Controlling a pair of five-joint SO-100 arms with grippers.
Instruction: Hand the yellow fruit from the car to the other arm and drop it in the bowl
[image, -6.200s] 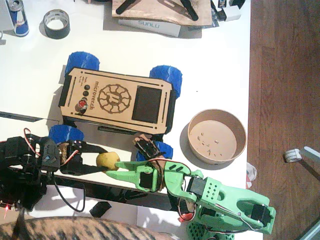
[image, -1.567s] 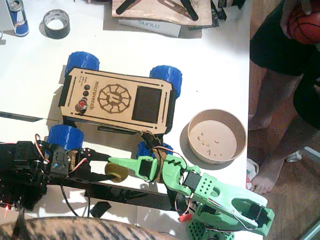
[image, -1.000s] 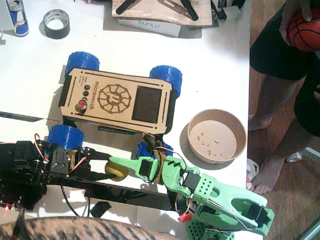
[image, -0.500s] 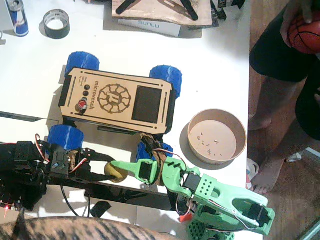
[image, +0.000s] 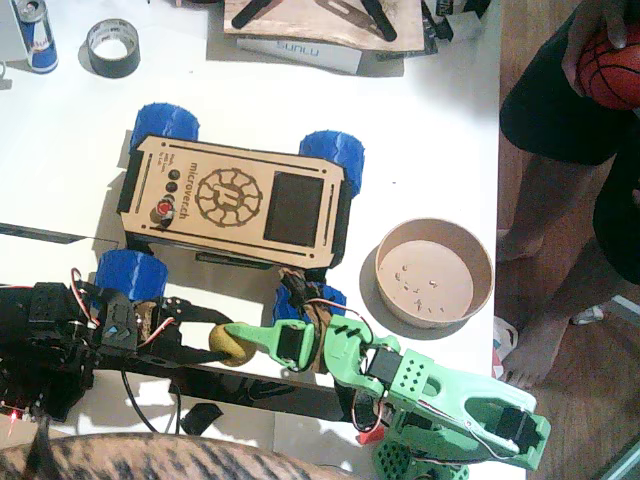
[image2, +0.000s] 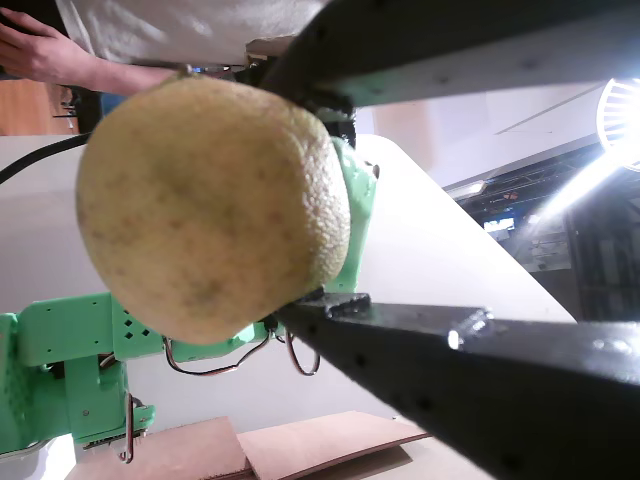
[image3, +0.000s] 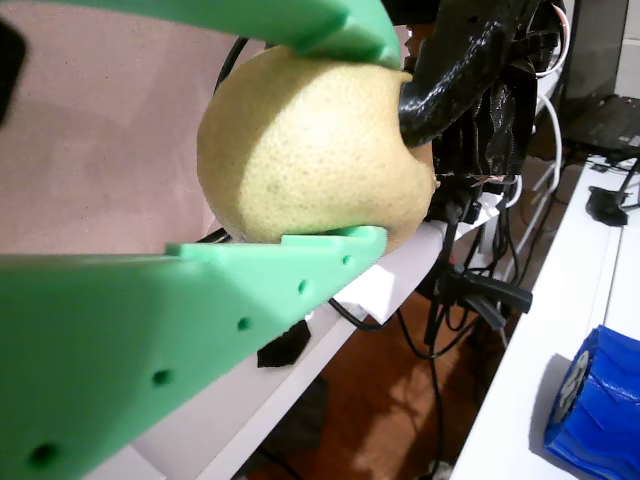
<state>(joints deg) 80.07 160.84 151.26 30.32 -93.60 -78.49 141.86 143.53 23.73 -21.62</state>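
The yellow fruit (image: 224, 346) hangs over the table's front edge, below the car (image: 240, 195), held between the two arms. My black left gripper (image: 214, 342) is shut on it from the left; in a wrist view the fruit (image2: 210, 200) sits between the black fingers (image2: 450, 370). From the right, the green gripper (image: 240, 340) of the other arm clamps it too. In the other wrist view green fingers (image3: 200, 300) press the fruit (image3: 310, 150) from above and below. The bowl (image: 385, 285) stands to the right of the car, holding only small specks.
A black tape roll (image: 112, 45) and a can (image: 38, 35) stand at the back left, a wooden board (image: 320, 20) at the back. A person holding an orange-red ball (image: 610, 65) stands beyond the table's right edge. A blue wheel (image3: 600, 410) lies close to the green gripper.
The green gripper has slid a little left and its fingers have settled onto the fruit. The black gripper has kept its hold. The person's ball has shifted slightly.
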